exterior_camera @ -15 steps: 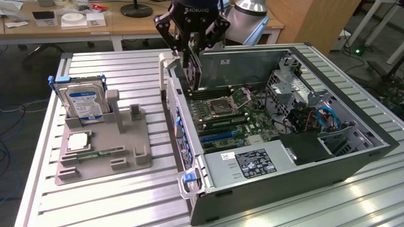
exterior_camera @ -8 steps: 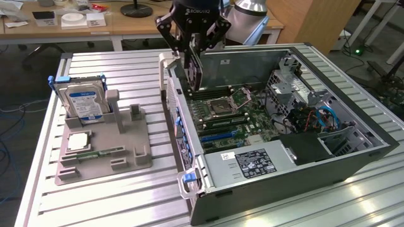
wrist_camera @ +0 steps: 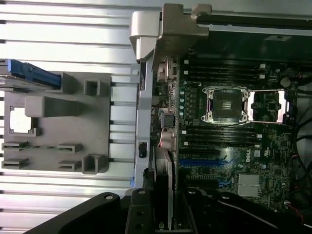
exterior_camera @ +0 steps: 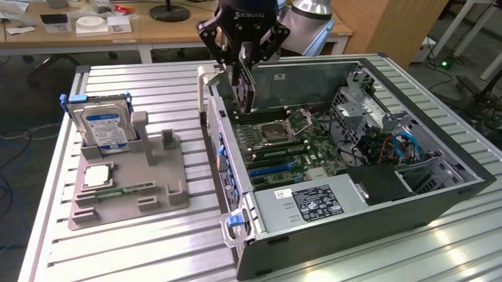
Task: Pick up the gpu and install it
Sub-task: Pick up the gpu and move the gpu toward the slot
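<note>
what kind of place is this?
Likely a robotics lab or workshop: an open computer case on a slatted metal table, a grey parts fixture beside it, wooden desks behind. The pincer grips the gpu above the case.

White letters ROBOTIQ stand on the black pincer (exterior_camera: 246,59), above the open grey computer case (exterior_camera: 353,247); its green motherboard (wrist_camera: 273,163) seems to read DELL.
</note>
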Available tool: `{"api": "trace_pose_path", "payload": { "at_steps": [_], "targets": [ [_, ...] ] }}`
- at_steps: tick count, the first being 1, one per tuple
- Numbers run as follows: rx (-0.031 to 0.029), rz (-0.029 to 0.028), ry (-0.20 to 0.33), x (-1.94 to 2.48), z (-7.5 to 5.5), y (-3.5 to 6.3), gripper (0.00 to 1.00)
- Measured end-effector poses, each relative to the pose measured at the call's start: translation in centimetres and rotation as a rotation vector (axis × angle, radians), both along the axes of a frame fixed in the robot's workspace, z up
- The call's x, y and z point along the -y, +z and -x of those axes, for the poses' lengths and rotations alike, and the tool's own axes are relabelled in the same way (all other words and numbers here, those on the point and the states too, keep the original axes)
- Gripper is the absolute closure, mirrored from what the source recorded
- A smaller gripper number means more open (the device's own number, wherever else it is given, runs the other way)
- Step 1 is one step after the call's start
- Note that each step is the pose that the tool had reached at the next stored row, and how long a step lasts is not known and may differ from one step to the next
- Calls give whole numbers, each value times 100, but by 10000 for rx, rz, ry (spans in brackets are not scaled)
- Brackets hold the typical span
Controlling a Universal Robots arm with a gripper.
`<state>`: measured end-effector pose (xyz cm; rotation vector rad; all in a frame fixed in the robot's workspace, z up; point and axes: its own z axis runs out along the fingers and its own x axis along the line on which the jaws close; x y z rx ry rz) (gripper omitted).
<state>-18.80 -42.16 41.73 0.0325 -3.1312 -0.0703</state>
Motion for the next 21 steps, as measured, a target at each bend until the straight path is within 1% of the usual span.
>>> {"api": "trace_pose_path", "payload": {
  "at_steps": [21],
  "targets": [
    [1, -1, 0, 0, -333, -14, 73]
  ]
}}
